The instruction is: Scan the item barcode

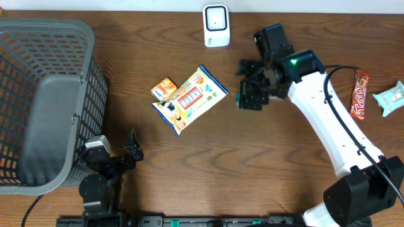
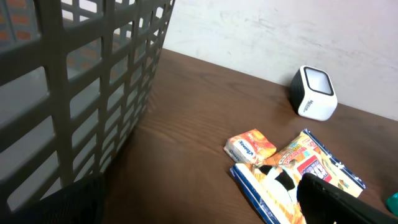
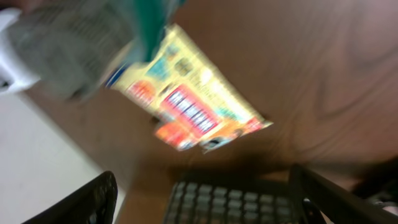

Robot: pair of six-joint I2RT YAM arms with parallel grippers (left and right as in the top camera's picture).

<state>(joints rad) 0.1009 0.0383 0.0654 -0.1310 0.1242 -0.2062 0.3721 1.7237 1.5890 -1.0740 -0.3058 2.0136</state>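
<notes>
- My right pincer (image 1: 249, 94) hangs over the brown tabletop (image 1: 252, 164) near the snack bag (image 1: 192, 98), on the bag's right side and apart from it.
- Its fingers (image 3: 93, 202) stand wide apart at the lower corners of the right wrist view, with nothing gripped between them.
- That view is blurred. The snack bag shows as a yellow packet with a red panel across its middle, and I cannot read the lettering on it.
- The snack bag lies flat near the middle of the tabletop, turned at a slant, with blue edging along its lower left side.
- An orange box (image 1: 164, 88) sits against the bag's upper left corner. It carries small print, too fine to read from either view.
- The scanner (image 1: 216, 25), white with a dark window, stands at the far edge of the tabletop, well apart from the bag. The small writing on its base is unreadable.
- My left pincer (image 1: 115, 148) is raised at the near left, just beside the grey basket (image 1: 38, 38). It is spread fully and holds nothing.
- On the far right lies a chocolate bar (image 1: 360, 94) in a red wrapper with "Top" in white letters.
- Just beside it is a pale green packet (image 1: 390, 98), whose print I cannot make out.
</notes>
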